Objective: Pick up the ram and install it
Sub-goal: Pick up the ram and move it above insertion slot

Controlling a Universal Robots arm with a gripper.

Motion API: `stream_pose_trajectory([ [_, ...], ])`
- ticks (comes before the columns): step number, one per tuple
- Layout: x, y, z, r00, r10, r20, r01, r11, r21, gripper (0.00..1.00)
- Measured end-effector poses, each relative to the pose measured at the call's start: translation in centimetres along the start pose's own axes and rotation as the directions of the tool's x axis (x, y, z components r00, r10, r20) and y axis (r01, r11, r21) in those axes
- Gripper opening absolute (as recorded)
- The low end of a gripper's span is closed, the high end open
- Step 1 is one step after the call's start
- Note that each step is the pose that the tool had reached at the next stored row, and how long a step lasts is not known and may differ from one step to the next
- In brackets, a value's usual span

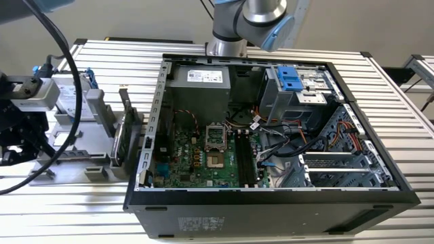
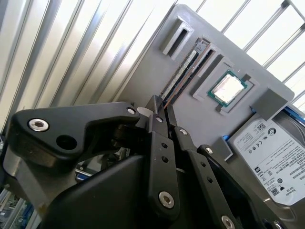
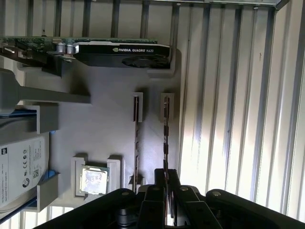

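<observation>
1. The exterior view takes in part of the bench. An open computer case (image 1: 271, 201) with its motherboard (image 1: 196, 157) lies on the slatted table (image 1: 122, 48). The arm (image 1: 247, 20) rises at twelve o'clock behind the case. At nine o'clock from the case stands a grey fixture (image 1: 68, 140) carrying a hard drive (image 1: 71, 101) and an upright graphics card (image 1: 125, 132).
2. Both wrist views go close to that fixture (image 3: 105, 109) (image 2: 224, 43). The gripper (image 3: 166, 174) (image 2: 163, 106) is drawn in on the ram (image 3: 166, 138) (image 2: 180, 74), with one finger against each face of the thin strip. The ram is held on edge above the fixture's end blocks.
3. Just beside the ram, a second memory stick (image 3: 137, 143) (image 2: 193, 76) stands parallel to it. Beyond that stick lie a processor chip (image 3: 94, 180) (image 2: 228, 88) and then the hard drive (image 3: 21, 171) (image 2: 276, 152).
4. The first wrist view adds the graphics card (image 3: 119, 52) past one end of the ram.
5. The gripper's own body hides the stretch of ram inside the grasp, and each wrist view shows a different stretch running out from the fingers. In the exterior view the arm's dark, cabled far end is cut off by the picture's edge at nine o'clock, and it covers part of the fixture.
6. The ram's long axis runs level and parallel to the table slats (image 3: 238, 119) (image 2: 71, 47). In the exterior view those slats lie along the nine-to-three o'clock line. Its narrow edge faces up towards the gripper.
</observation>
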State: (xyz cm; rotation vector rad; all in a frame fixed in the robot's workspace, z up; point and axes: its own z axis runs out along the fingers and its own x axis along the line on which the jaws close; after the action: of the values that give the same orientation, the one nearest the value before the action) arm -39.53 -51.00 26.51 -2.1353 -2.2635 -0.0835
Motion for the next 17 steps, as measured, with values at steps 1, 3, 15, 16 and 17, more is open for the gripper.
stream_pose_trajectory([
  [1, 0.0, 0.0, -0.05, 1.0, 0.0, 0.0, 0.0, 1.0, 0.0, 0.0],
  [3, 0.01, 0.0, -0.16, 1.0, 0.0, -0.0002, 0.0, 1.0, -0.0002, 0.0],
  [15, 0.08, 0.02, -1.36, 1.0, 0.0, -0.0002, 0.0, 1.0, -0.0003, 0.0],
  [16, 0.09, 0.03, -1.55, 1.0, 0.0, -0.0001, 0.0, 1.0, -0.0002, 0.0],
  [17, 0.1, 0.03, -1.7, 1.0, 0.0, -0.0002, 0.0, 1.0, -0.0002, 0.0],
])
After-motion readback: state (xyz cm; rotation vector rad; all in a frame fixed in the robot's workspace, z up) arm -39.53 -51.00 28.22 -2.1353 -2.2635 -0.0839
